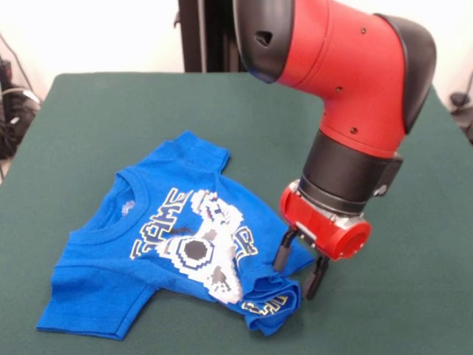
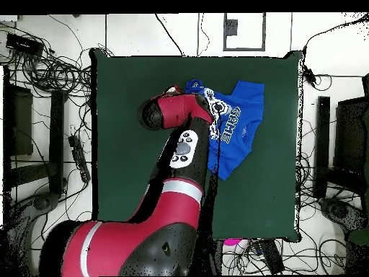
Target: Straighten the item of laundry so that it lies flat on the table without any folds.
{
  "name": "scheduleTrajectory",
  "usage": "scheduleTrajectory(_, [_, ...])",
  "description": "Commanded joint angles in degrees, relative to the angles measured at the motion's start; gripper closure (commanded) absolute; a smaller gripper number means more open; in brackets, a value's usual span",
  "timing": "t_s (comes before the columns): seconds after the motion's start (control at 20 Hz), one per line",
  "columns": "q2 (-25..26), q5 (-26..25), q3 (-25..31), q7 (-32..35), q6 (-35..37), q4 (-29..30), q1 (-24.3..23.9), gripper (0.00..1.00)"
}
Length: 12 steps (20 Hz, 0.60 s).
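The small bright blue short-sleeved T-shirt [image 1: 148, 251] with the white pixel print is spread on the large dark green felt-topped table [image 1: 384, 310], left of centre in the front view, its near right hem bunched into folds. The black two-fingered pincer [image 1: 299, 268] is held moderately open, its fingers [image 1: 282, 251] set astride that bunched hem, touching the cloth.

From overhead, the red and black robot arm [image 2: 173, 144] hides the gripper and the left part of the crumpled bright blue T-shirt [image 2: 241, 122]. In front view, the shirt's [image 1: 111, 288] folds break its lettering.
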Motion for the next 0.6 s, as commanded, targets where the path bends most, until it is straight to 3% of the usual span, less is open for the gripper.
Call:
scheduleTrajectory(0.05, [1.8,3.0,7.1,7.2,-0.5,10.2,3.8,0.0])
scheduleTrajectory(0.35, [1.9,4.6,6.3,8.8,-0.8,10.0,5.6,0.0])
scheduleTrajectory(0.6, [2.7,6.2,8.6,7.8,-2.0,9.5,4.9,0.0])
